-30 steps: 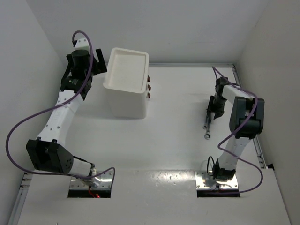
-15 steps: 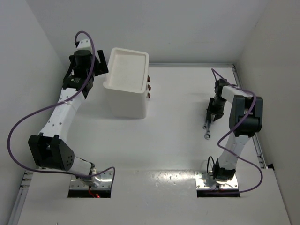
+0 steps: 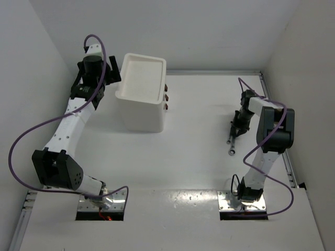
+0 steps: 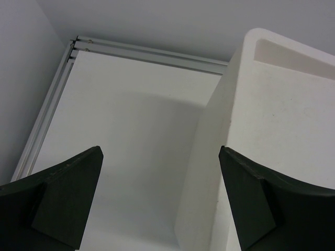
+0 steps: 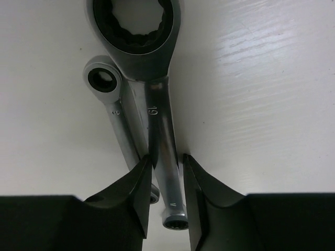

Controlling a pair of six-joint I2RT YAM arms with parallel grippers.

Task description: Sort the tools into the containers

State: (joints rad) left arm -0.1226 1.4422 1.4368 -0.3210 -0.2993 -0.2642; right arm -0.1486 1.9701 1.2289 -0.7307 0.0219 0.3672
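Two silver wrenches (image 3: 231, 142) lie side by side on the table at the right. In the right wrist view the larger one (image 5: 159, 120), marked 19, overlaps the smaller one (image 5: 111, 97). My right gripper (image 3: 236, 128) is down on them, its fingers closed round the larger wrench's shank (image 5: 166, 159). The white container (image 3: 126, 93) stands at the back left, with a tray top and dark red knobs (image 3: 166, 97) on its right face. My left gripper (image 3: 97, 77) is open and empty beside the container's left wall (image 4: 159, 157). Screwdrivers and pliers are out of view.
The container's left wall and tray rim (image 4: 272, 99) fill the right of the left wrist view. A metal rail (image 4: 152, 52) runs along the table's back edge, and white enclosure walls (image 3: 31, 63) stand close to the left arm.
My right gripper has settled slightly onto the wrenches. The left arm shifted a little between one second ago and half a second ago, then stayed still.
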